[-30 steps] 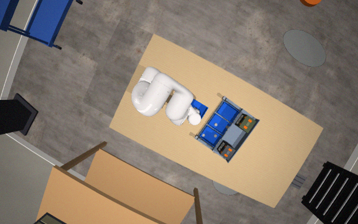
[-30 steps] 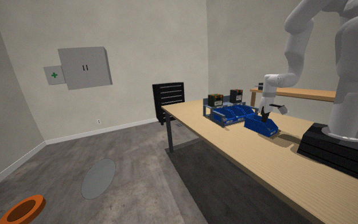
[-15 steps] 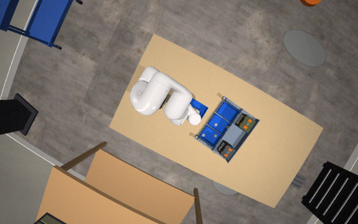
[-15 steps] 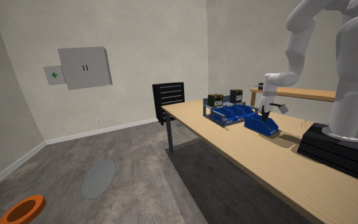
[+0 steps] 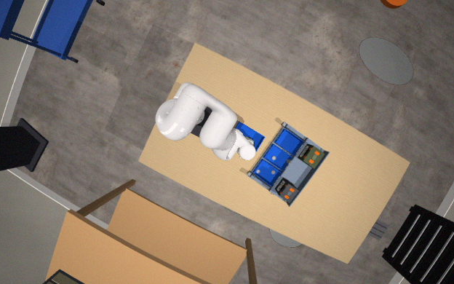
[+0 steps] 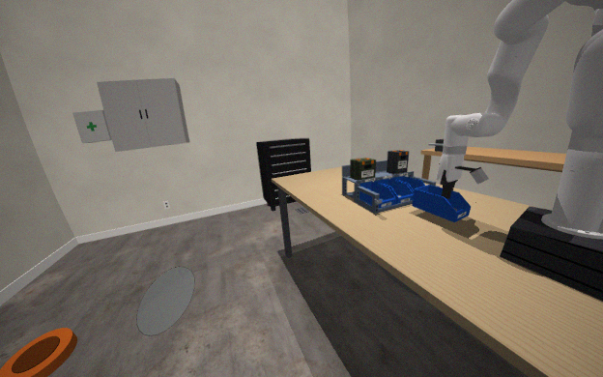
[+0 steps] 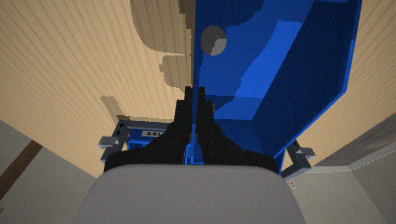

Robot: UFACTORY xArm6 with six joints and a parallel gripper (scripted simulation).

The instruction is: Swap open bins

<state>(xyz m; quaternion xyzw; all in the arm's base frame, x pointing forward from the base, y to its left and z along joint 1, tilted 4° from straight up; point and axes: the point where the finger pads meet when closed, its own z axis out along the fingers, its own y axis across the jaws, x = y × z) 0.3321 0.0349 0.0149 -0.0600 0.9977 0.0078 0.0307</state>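
Closest to the wrist camera, the gripper is pinching the thin side wall of a blue open-front bin, one finger inside and one outside. A round grey part lies on that bin's floor. The bin is between the arm's black base and the shelf, its labelled low front toward the base. It looks slightly raised over the wooden table, its shadow falling beside it.

Just beyond its rear end stands the grey shelf, with three blue bins side by side. From above, the first bin shows no round parts, the middle bin shows one and the third bin two. Behind them, on the shelf's upper part, stand an olive box and a dark grey box, both with orange patches.

Well past the table, a black drawer cabinet stands near the wall, where a grey two-door cabinet hangs.
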